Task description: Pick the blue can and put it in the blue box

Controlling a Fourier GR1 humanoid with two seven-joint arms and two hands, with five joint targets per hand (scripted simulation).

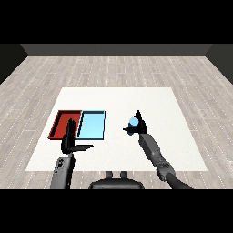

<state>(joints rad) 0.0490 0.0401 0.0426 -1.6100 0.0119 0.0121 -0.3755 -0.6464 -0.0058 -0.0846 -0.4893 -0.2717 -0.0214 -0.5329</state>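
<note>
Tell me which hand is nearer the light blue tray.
Left. The left hand is open and overlaps the red tray, just left of the light blue tray. The right hand is off to the tray's right, curled round the blue can.

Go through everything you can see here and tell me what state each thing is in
Small blue can: upright, held in the right hand, off the trays.
Right hand: fingers curled round the can.
Left hand: open, holding nothing.
Light blue tray: no can in it.
Red tray: no can in it.
</note>
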